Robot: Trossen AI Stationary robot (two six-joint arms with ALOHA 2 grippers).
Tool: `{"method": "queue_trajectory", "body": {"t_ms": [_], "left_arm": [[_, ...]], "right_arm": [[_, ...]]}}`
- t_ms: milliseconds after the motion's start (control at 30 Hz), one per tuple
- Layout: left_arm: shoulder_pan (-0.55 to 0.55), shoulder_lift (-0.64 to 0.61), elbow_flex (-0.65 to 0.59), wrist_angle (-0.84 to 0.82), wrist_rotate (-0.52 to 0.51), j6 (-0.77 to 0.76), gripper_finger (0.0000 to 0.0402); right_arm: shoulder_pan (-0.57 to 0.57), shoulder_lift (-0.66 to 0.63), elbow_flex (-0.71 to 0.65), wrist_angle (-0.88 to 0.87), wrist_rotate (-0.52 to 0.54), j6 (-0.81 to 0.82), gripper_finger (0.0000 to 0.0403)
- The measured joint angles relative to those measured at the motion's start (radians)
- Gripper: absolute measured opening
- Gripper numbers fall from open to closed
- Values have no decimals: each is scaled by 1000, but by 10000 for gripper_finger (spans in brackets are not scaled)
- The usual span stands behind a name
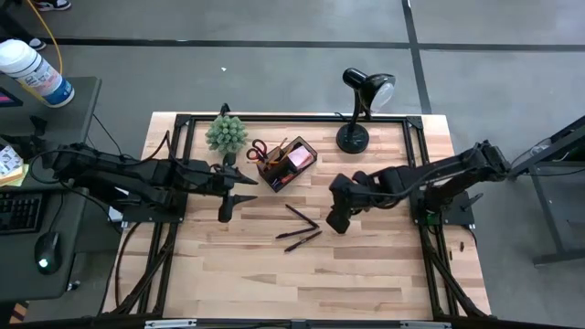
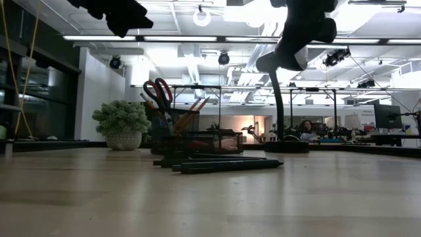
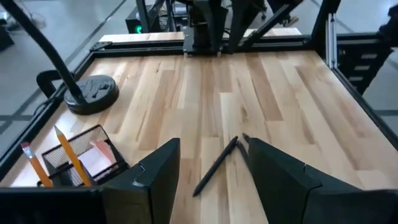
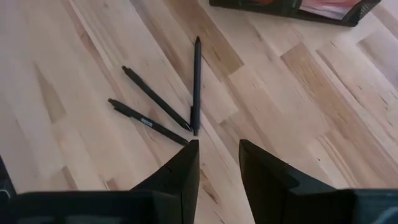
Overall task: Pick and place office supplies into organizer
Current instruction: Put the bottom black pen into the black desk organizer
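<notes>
Black pens [image 1: 300,228] are seen loose on the tabletop [image 1: 366,274] between both open, empty grippers: left [image 1: 226,212], right [image 1: 335,222]; organizer [image 1: 287,163] beyond, beside lamp [image 1: 358,110].

No text, label, brand, number or sign can be read in any of the views. The white plastic bottle with a blue band [image 1: 35,71], standing on the grey side table left of the worktop, carries a label, but its print is too small to make out. One of the slim black pens [image 4: 147,122] lying on the light wooden worktop [image 4: 292,93] bears a short pale marking along its barrel, seen in the right wrist view, and it is too fine to read. The yellow paper [image 1: 9,163] at the far left edge shows small marks that cannot be made out either.
</notes>
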Motion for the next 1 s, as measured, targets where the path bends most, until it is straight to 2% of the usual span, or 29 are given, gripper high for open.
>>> {"method": "queue_trajectory", "body": {"t_ms": [100, 300, 600, 733, 1000], "left_arm": [[0, 0, 0, -3, 1, 4, 179], [0, 0, 0, -4, -22, 36, 179], [0, 0, 0, -6, -173, 36, 179], [0, 0, 0, -26, -172, 34, 179], [0, 0, 0, -91, -160, 74, 179]], "right_arm": [[-12, 0, 0, 5, -5, 2, 106], [-12, 0, 0, 5, 49, 20, 106], [-11, 0, 0, 5, 53, -66, 106], [-5, 0, 0, 5, -1, -77, 106], [-6, 1, 0, -2, -8, -157, 106]]}}
